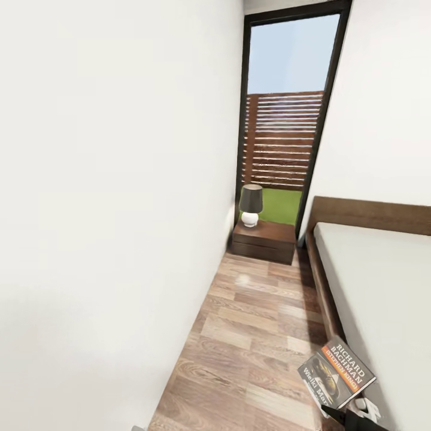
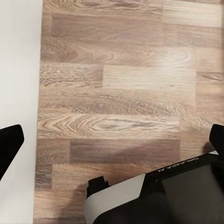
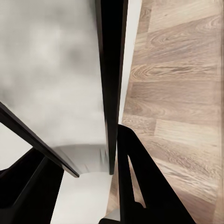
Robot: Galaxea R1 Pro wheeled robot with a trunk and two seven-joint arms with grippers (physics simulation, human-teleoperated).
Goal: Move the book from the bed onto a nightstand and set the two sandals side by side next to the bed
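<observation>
The book (image 1: 337, 372), a thick hardcover with an orange band and white "Richard Bachman" lettering, hangs tilted above the floor beside the bed (image 1: 383, 287). My right gripper (image 1: 353, 413) is shut on its lower edge. In the right wrist view the book's dark edge (image 3: 110, 70) runs between the black fingers (image 3: 135, 172). The nightstand (image 1: 264, 240), dark brown with two drawers, stands at the far end of the aisle by the headboard. My left gripper (image 2: 112, 140) is open over bare plank floor, its fingertips (image 2: 9, 144) spread wide. The two sandals are out of view.
A narrow wood-floor aisle (image 1: 251, 335) runs between a white wall (image 1: 108, 209) and the bed frame (image 1: 323, 287). A lamp (image 1: 251, 205) with a dark shade stands on the nightstand. Behind it is a tall dark-framed window (image 1: 287, 120). The robot's base (image 2: 154, 196) shows under the left wrist.
</observation>
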